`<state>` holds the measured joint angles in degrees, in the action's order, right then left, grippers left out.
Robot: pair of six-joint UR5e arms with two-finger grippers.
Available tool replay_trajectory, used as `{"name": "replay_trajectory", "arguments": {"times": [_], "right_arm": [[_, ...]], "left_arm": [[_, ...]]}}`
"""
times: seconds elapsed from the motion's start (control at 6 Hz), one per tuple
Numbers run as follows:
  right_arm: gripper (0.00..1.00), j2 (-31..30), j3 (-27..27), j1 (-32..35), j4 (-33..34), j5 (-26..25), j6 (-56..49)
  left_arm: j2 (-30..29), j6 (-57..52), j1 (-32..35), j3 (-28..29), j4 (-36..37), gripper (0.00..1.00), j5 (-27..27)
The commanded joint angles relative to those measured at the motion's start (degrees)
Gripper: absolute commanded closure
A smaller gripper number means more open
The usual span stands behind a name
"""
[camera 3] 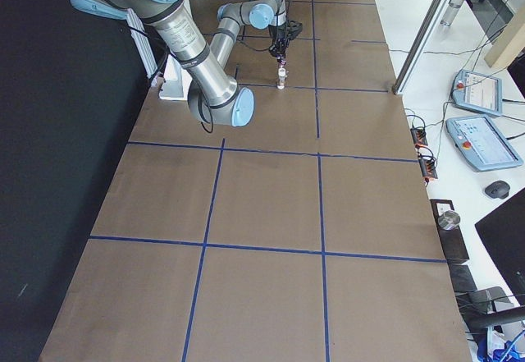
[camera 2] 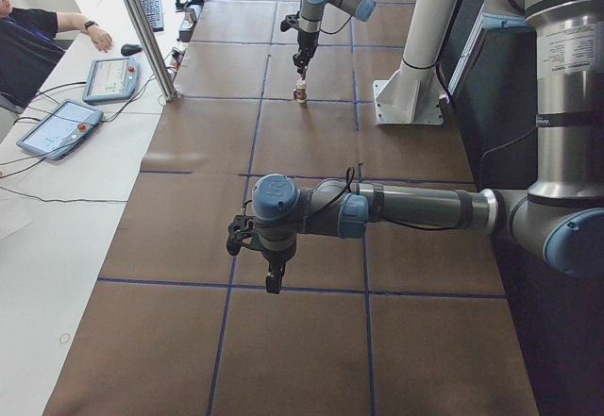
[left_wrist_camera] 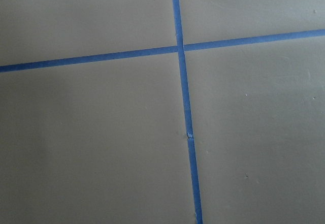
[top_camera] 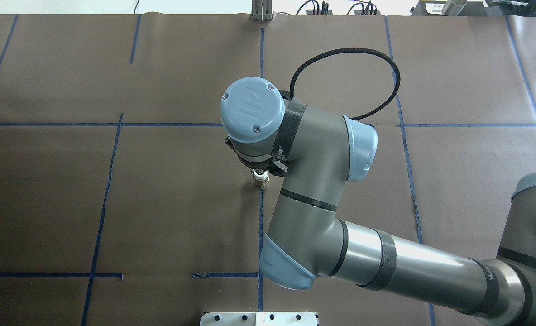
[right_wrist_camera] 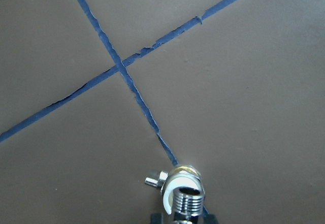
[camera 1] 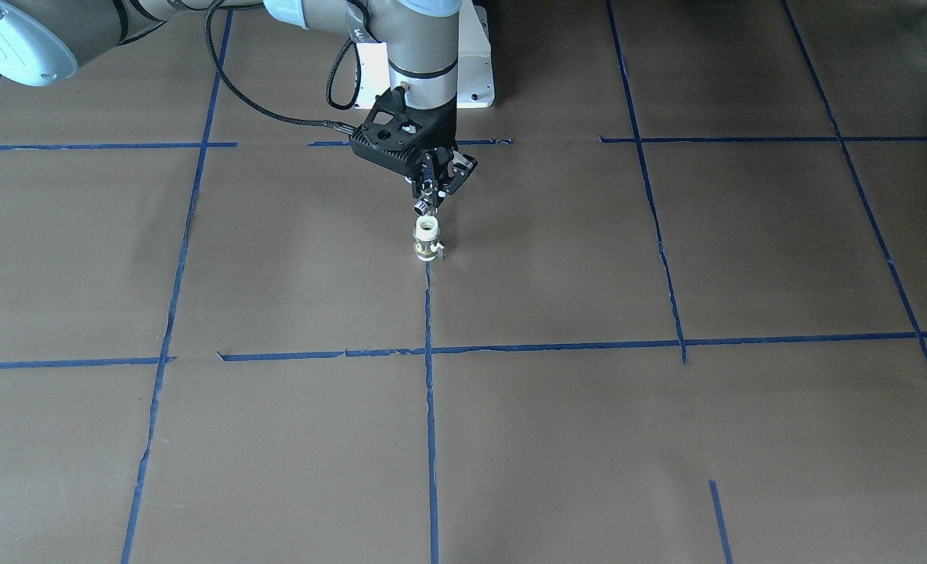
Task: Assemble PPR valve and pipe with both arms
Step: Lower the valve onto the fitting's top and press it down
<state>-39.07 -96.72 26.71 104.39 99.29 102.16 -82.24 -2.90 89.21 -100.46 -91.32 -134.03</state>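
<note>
The PPR valve (camera 1: 427, 239) stands upright on the brown table, white open end up, its small lever (right_wrist_camera: 154, 180) sticking out to one side. My right gripper (camera 1: 430, 196) hangs straight above it, shut on the silver pipe (camera 1: 423, 206). The pipe's threaded end (right_wrist_camera: 189, 203) points down just over the valve's white mouth (right_wrist_camera: 175, 186). From overhead, part of the valve's white end and its brass part (top_camera: 261, 181) peek out under the right wrist. My left gripper (camera 2: 273, 284) hovers over bare table far from the valve; I cannot tell whether it is open or shut. The left wrist view shows only table and tape.
Blue tape lines (camera 1: 429, 345) divide the brown table into squares. The white pedestal base (camera 1: 475, 70) stands just behind the right gripper. A person sits at a side desk with tablets (camera 2: 58, 128) beyond an aluminium post (camera 2: 146, 29).
</note>
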Motion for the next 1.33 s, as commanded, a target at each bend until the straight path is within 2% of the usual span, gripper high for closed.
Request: {"name": "replay_trajectory", "arguments": {"times": [0.0, 1.17], "right_arm": [[1.0, -0.1, 1.3, 0.0, -0.1, -0.9, -0.5], [1.0, 0.2, 2.3, -0.3, -0.3, -0.9, -0.6]], "left_arm": [[0.0, 0.0, 0.0, 0.0, 0.0, 0.0, 0.0], [-0.1, 0.0, 0.0, 0.0, 0.0, 0.0, 0.0]]}}
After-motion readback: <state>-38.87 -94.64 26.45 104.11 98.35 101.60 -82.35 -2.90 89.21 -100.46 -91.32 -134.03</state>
